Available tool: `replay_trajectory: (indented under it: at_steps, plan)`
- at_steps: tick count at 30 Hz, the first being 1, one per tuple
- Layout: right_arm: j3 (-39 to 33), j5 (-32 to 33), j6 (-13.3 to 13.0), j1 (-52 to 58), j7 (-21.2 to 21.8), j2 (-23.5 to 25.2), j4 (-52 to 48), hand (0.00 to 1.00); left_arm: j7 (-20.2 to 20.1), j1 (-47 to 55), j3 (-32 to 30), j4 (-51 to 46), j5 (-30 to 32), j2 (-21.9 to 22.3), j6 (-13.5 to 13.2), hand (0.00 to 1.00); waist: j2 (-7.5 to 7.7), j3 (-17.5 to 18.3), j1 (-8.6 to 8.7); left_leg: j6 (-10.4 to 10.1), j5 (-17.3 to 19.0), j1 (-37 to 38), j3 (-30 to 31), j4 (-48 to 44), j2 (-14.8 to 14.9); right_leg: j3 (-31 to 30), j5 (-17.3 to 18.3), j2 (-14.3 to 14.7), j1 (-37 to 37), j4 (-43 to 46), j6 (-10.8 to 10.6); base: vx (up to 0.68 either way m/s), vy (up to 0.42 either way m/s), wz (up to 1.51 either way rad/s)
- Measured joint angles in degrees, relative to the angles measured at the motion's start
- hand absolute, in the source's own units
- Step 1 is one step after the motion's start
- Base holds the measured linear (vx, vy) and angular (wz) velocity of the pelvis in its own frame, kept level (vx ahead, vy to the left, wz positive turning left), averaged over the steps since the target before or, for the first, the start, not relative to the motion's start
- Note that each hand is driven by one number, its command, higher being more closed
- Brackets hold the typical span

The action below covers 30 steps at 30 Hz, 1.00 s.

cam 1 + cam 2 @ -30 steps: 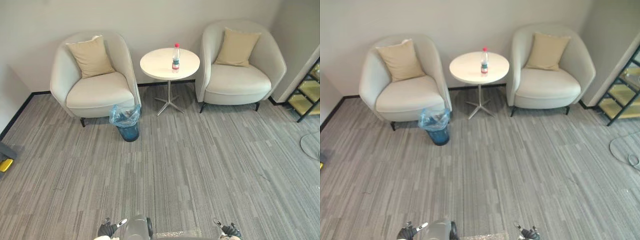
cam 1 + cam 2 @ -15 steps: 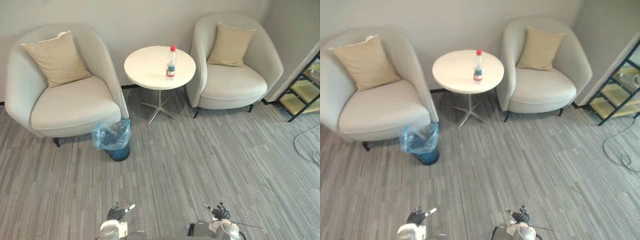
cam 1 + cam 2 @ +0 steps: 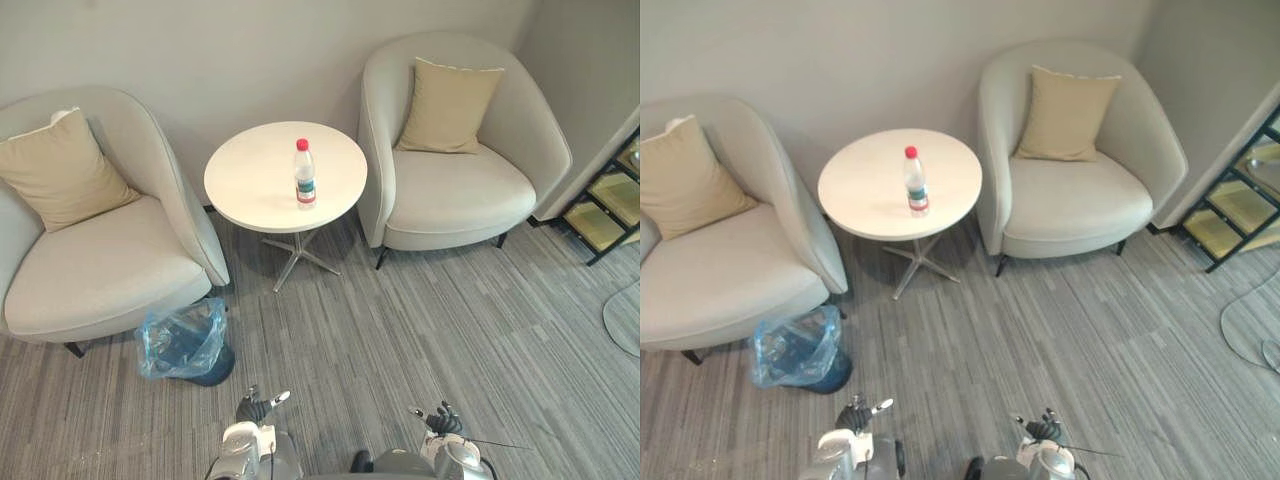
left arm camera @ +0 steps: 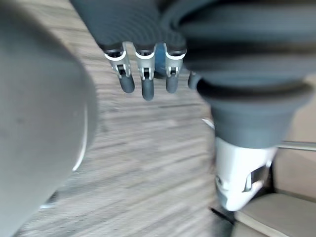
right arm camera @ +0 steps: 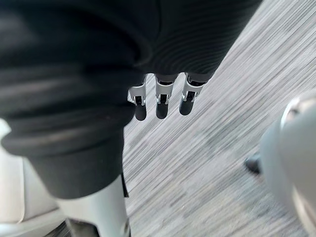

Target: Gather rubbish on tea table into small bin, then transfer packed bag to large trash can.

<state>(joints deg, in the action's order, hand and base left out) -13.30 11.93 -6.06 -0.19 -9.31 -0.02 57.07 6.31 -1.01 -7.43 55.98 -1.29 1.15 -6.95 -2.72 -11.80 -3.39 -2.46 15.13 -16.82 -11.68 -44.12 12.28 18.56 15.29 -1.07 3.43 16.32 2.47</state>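
Note:
A clear plastic bottle (image 3: 304,175) with a red cap and a blue label stands upright near the middle of the round white tea table (image 3: 250,185). On the carpet at the left armchair's front corner sits the small dark bin (image 3: 185,345), lined with a crumpled blue bag. My left hand (image 3: 256,409) hangs low at the bottom of the view, a little right of the bin, fingers relaxed and holding nothing (image 4: 143,74). At the same height further right, my right hand (image 3: 441,419) is likewise open and free (image 5: 160,98).
Two cream armchairs with tan cushions flank the table, one at the left (image 3: 90,270) and one at the right (image 3: 455,190), backed by a grey wall. A black shelf frame (image 3: 610,200) stands at the far right. Open grey carpet (image 3: 430,320) lies in front of the table.
The whole scene has grown larger and slid down and left, so the camera has moved closer to the table. Both hands stay low and open.

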Motion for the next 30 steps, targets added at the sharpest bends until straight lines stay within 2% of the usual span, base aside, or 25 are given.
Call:
replay_trajectory:
  at_steps: [1, 2, 3, 4, 5, 7, 8, 9, 10, 11, 12, 15, 19, 20, 21, 22, 23, 24, 26, 28, 29, 30]
  plan:
    - [0.03, 0.05, -0.01, 0.00, -0.02, 0.02, 0.00, 0.00, 0.00, 0.01, -0.03, -0.17, 0.01, 0.04, -0.02, 0.00, 0.00, 0.00, 0.00, 0.03, -0.07, -0.26, -0.41, 1.50, -0.21, -0.07, 0.15, -0.12, 0.24, -0.06, -0.18, 0.39, 0.131, -0.02]
    - [0.05, 0.52, 0.01, 0.02, -0.14, 0.04, 0.01, 0.00, -0.01, -0.02, -0.13, -0.37, 0.01, 0.14, -0.05, 0.00, 0.07, 0.02, -0.04, 0.46, -0.93, -1.19, -2.25, 9.33, -1.78, -0.18, 1.14, -1.04, 1.98, -0.59, -1.37, 0.43, 0.168, 0.00]
    - [0.28, 0.51, 0.02, 0.10, -0.20, -0.05, 0.17, 0.00, -0.03, 0.04, -0.13, -0.32, 0.02, 0.22, -0.12, 0.00, 0.25, 0.46, -0.12, 0.74, -4.49, -0.86, -2.90, 17.70, -3.91, -1.03, 2.31, -1.92, 2.82, -0.62, -3.26, 0.50, 0.212, -0.08]
    - [0.38, 0.49, 0.04, 0.07, -0.22, -0.05, 0.25, 0.00, -0.06, 0.09, -0.13, -0.29, 0.01, 0.20, -0.12, 0.00, 0.34, 0.69, -0.46, 1.44, -7.68, -0.71, -2.50, 18.54, -4.37, -1.89, 2.79, -2.12, 2.96, -0.60, -3.97, 0.44, 0.220, -0.39]
    - [0.67, 0.45, 0.08, -0.23, -0.22, 0.38, 0.43, 0.00, -0.03, 0.11, -0.22, -0.15, 0.00, -0.28, -0.13, 0.00, 1.70, 1.45, -1.30, 2.91, -7.56, 0.34, -3.73, 18.48, -5.93, -5.10, 3.50, -3.52, 3.39, -1.21, -4.70, 0.35, 0.182, -0.40]
    - [0.82, -0.22, 0.14, 0.07, 0.02, 1.39, 0.45, 0.00, -0.06, 0.10, -0.54, -0.17, 0.00, -0.95, -0.12, 0.00, 3.12, 2.08, -1.79, 3.88, -4.12, 0.88, -6.14, 16.53, -6.30, -8.13, 3.37, -4.80, 3.87, -0.46, -4.95, 0.53, 0.234, -0.50]
    - [0.88, -0.84, 0.14, 0.09, 0.15, 1.85, 0.35, 0.00, -0.07, -0.03, -0.45, 0.34, 0.02, -1.23, -0.11, 0.00, 3.61, 2.27, -2.22, 4.60, -2.10, 2.69, -7.15, 15.46, -6.82, -9.71, 3.39, -6.14, 2.08, 6.31, -5.19, 0.48, 0.207, -0.43]
    - [0.98, -0.84, 0.15, 0.19, 0.24, 1.90, 0.34, 0.00, -0.07, -0.07, -0.20, 0.64, 0.02, -1.38, -0.05, 0.00, 3.75, 2.30, -2.05, 4.92, -1.50, 3.54, -7.24, 15.43, -7.11, -10.03, 3.18, -6.63, 1.24, 9.38, -5.54, 0.45, 0.198, -0.19]
    - [1.46, -1.08, 0.12, 0.49, 0.39, 1.92, 0.27, 0.00, -0.18, -0.12, 0.98, 1.16, 0.02, -1.88, 0.03, 0.00, 4.01, 2.40, -1.42, 5.28, 0.43, 6.13, -6.96, 15.85, -8.19, -10.60, 1.15, -8.40, -2.95, 21.28, -7.13, 0.44, 0.129, 0.20]
    - [1.67, -1.31, 0.08, 1.11, 0.46, 1.90, -0.14, 0.00, -0.34, -0.11, 2.29, 2.18, 0.02, -2.30, 0.13, 0.00, 4.04, 2.43, -0.35, 5.32, 2.25, 9.14, -5.99, 15.97, -8.96, -10.94, 1.44, -9.83, -6.58, 31.38, -7.73, 0.52, 0.139, 0.33]
    - [1.70, -1.68, -0.10, 1.03, 0.55, 1.80, -0.18, 0.00, -0.33, 0.07, 2.41, 2.35, 0.02, -2.36, 0.13, 0.00, 4.07, 2.46, -0.26, 5.30, 2.79, 10.81, -5.67, 16.23, -9.15, -10.05, 1.97, -10.42, -7.89, 34.04, -8.18, 0.42, 0.068, 0.40]
    - [1.67, -2.53, -0.15, 1.06, 0.82, 1.77, -0.14, 0.00, -0.32, 0.28, 2.43, 3.16, -0.01, -2.37, 0.19, 0.00, 3.93, 2.66, -0.03, 5.29, 3.01, 17.15, -3.17, 20.09, -9.20, -6.43, 3.86, -11.40, -11.84, 31.20, -7.36, 0.42, -0.024, 0.47]
    - [1.59, -2.43, -0.28, 0.84, 0.87, 1.66, -0.11, 0.00, -0.29, 0.16, 2.39, 3.20, -0.03, -2.00, 0.24, 0.00, 4.19, 2.86, 0.25, 5.24, 3.01, 20.34, 1.43, 22.93, -8.09, -11.84, 3.29, -7.31, -16.29, 20.70, -6.79, 0.27, -0.134, 0.65]
    - [1.60, -2.33, -0.30, 0.78, 0.88, 1.64, -0.05, 0.00, -0.27, 0.21, 2.37, 3.21, -0.03, -1.84, 0.23, 0.00, 4.28, 2.98, 0.26, 3.55, 3.17, 21.04, 3.20, 23.26, -7.72, -14.90, 0.80, -5.53, -17.41, 15.69, -6.35, 0.35, -0.294, 0.83]
    - [1.70, -2.31, -0.27, 1.14, 0.87, 1.78, 0.05, 0.00, -0.24, 0.27, 2.31, 3.20, -0.02, -1.89, 0.20, 0.00, 5.17, 3.48, 0.31, 1.35, 4.17, 21.08, 5.28, 22.89, -8.17, -16.74, -5.18, -4.96, -17.36, 9.83, -5.43, 0.36, -0.328, 0.86]
    - [1.75, -2.27, -0.29, 1.46, 0.88, 1.87, 0.07, 0.00, -0.25, 0.25, 2.23, 3.21, 0.01, -1.99, 0.20, 0.00, 6.00, 3.84, 0.31, 0.31, 4.78, 20.97, 6.33, 22.71, -8.66, -17.17, -8.11, -5.18, -17.54, 8.88, -5.47, 0.28, -0.281, 0.84]
    - [1.71, -1.95, -0.33, 1.33, 1.01, 0.95, 0.17, 0.00, -0.20, 0.02, 1.61, 4.49, 0.02, -0.56, 0.27, 0.00, 3.95, 4.06, 0.34, -1.11, 5.65, 21.07, 8.85, 22.41, -6.99, -15.00, -6.38, -4.48, -17.26, 11.61, -4.83, 0.26, -0.263, 0.73]
    - [1.69, -1.92, -0.18, 1.39, 1.10, -0.15, 0.56, 0.00, -0.21, 0.52, 1.56, 4.39, 0.02, 0.37, 0.14, 0.00, 2.22, 5.03, 0.11, -1.45, 5.45, 20.81, 10.29, 22.26, -5.63, -12.95, -4.82, -3.79, -16.34, 10.96, -4.31, 0.26, -0.238, 0.72]
    - [1.44, -1.79, -0.30, 1.37, 1.23, -0.67, 0.35, 0.00, -0.32, 0.51, 0.49, 4.42, 0.03, 1.62, 0.20, 0.00, 0.83, 4.37, 0.47, -2.86, 4.62, 19.68, 12.12, 19.45, -3.87, -10.00, -3.94, -2.99, -13.95, 9.72, -3.35, 0.22, -0.236, 0.64]
    - [1.10, -1.71, -0.30, 1.38, 1.22, -0.74, 0.29, 0.00, -0.50, 0.37, -0.10, 4.17, 0.04, 1.94, 0.22, 0.00, 0.18, 4.36, 0.51, -4.54, 2.85, 16.75, 12.47, 12.77, -2.71, -8.05, -3.47, -2.38, -11.23, 8.07, -2.56, 0.15, -0.217, 0.53]
    - [1.19, -1.07, -0.34, 1.63, 1.20, -0.61, 0.26, 0.00, -0.40, 0.11, -0.09, 3.76, 0.03, 1.94, 0.21, 0.00, 0.79, 3.76, 0.38, -4.95, 0.23, 14.25, 12.08, 7.05, -1.95, -6.84, -3.23, -2.43, -8.80, 6.76, -2.15, 0.09, -0.152, 0.37]
    - [1.21, -0.67, -0.33, 1.78, 1.18, -0.57, 0.26, 0.00, -0.38, 0.07, -0.06, 3.64, 0.04, 1.94, 0.21, 0.00, 0.90, 3.66, 0.31, -4.90, -0.67, 13.70, 11.85, 5.70, -1.62, -6.53, -3.19, -2.52, -8.02, 6.28, -2.08, 0.10, -0.148, 0.36]
